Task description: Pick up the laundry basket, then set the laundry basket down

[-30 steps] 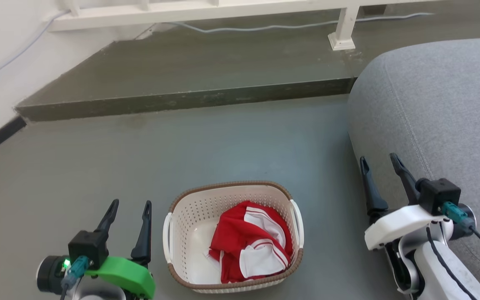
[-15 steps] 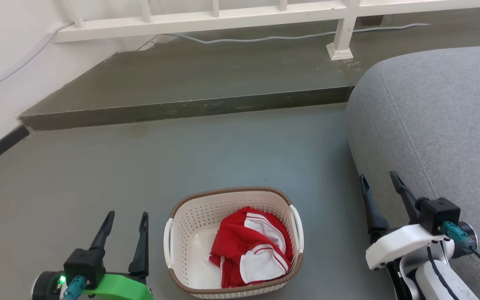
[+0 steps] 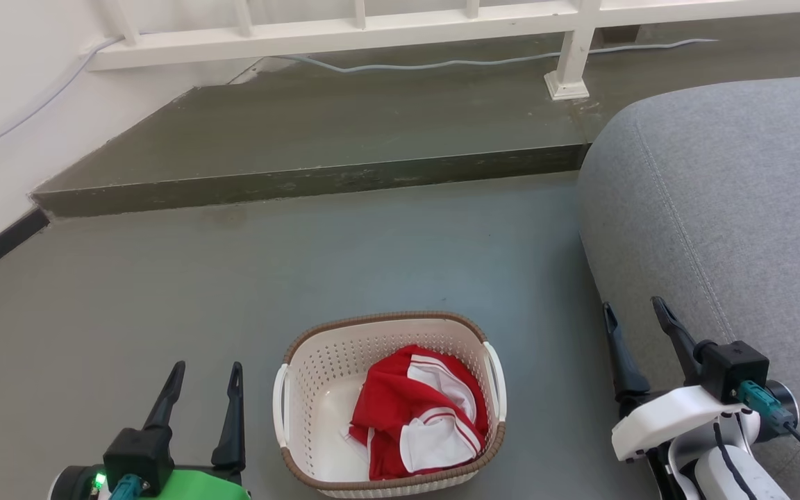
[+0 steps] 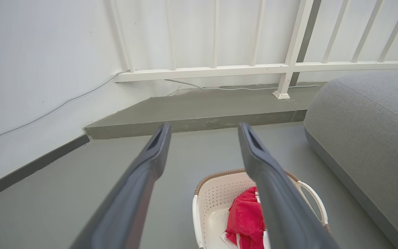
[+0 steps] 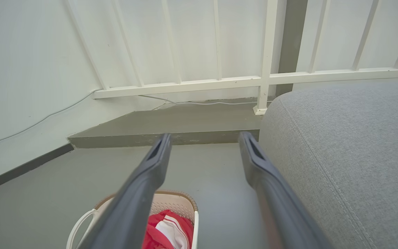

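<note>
Wrist views: railing bars [image 4: 216,34] beyond basket [image 4: 216,197]

Laundry basket [image 3: 317,375] x1, garment [image 3: 400,410] x1, sofa [image 3: 719,208] x1 — grippers [image 3: 206,365] [image 3: 632,303] x2

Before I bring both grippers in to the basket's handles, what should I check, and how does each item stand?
1. Left gripper open and empty: ok.
2. Right gripper open and empty: ok.
3. Laundry basket upright on the floor, between the grippers: ok.
4. Left handle and right handle uncovered: ok.
5. Red-and-white garment lies wholly inside the basket: ok.
6. Right gripper clear of the grey sofa: cannot tell; they overlap in the head view.
</note>
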Controlling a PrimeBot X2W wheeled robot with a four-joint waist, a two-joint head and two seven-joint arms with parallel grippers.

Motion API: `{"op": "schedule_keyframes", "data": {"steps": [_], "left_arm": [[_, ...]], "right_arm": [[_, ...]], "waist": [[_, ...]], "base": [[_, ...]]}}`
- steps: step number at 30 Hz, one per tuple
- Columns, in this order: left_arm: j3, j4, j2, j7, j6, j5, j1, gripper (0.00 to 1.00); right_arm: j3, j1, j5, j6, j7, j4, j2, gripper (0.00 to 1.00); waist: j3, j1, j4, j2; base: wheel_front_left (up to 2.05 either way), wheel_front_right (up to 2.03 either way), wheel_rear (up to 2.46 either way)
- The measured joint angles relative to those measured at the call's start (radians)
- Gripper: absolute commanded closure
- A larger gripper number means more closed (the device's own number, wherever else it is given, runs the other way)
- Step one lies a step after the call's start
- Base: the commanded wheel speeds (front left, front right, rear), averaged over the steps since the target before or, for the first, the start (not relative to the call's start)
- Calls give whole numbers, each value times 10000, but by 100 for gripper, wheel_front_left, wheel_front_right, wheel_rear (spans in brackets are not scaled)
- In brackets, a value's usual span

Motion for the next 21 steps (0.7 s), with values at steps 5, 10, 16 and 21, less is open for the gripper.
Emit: {"op": "schedule_keyframes", "data": {"steps": [5,10,16,21], "left_arm": [[38,-194,-117,82,0,111,149,0],[144,-303,-155,167,0,217,207,0],[242,-479,-196,247,-4,456,349,100],[117,-19,-330,253,-10,437,370,100]], "right_arm": [[-6,5,-4,-2,0,-90,-2,0],[-19,11,-65,-2,0,-157,-31,0],[-15,111,-73,-56,2,-192,-19,100],[63,457,-40,-56,19,226,132,100]], "waist": [[-8,0,6,0],[-4,0,13,0],[-5,0,6,0],[-4,0,7,0]], "base": [[0,0,0],[0,0,0],[0,0,0],[0,0,0]]}}
